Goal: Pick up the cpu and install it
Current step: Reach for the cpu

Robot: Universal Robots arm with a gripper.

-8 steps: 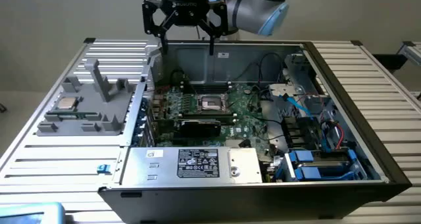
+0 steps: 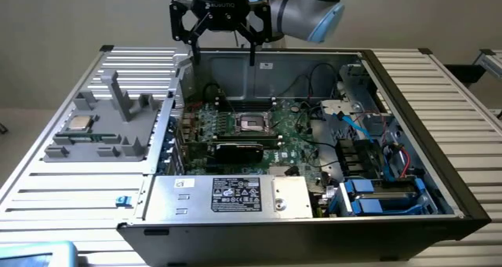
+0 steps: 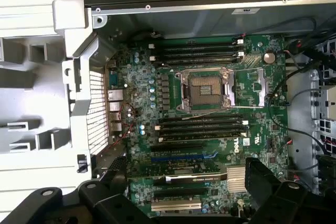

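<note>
1. Gripper [image 2: 223,58]: mine hangs high over the far wall of the open case [image 2: 439,179]. Its two black fingers [image 3: 261,179] are spread wide with nothing between them.
2. The cpu [image 2: 79,123] lies flat, silver top up, on the grey holder [image 2: 117,146]. The holder stands outside the case, on the exterior view's left.
3. The cpu is well apart from my gripper and nothing touches it.
4. Just beside the cpu, toward the near side of the holder, lies a green memory stick [image 2: 79,139].
5. The socket [image 2: 253,122] sits near the middle of the board [image 2: 302,146] inside the case, below my gripper and a little nearer the camera.
6. In the wrist view I look straight down on the socket. Its dark contact field shows inside the metal frame, and a thin wire lever lies along one side.
7. Long black slots [image 3: 202,51] run in rows on both sides of the socket.
8. A labelled metal box [image 2: 227,195] fills the left part of the near edge of the case.
9. The case and the holder both rest on a slatted table [image 2: 70,190].
</note>
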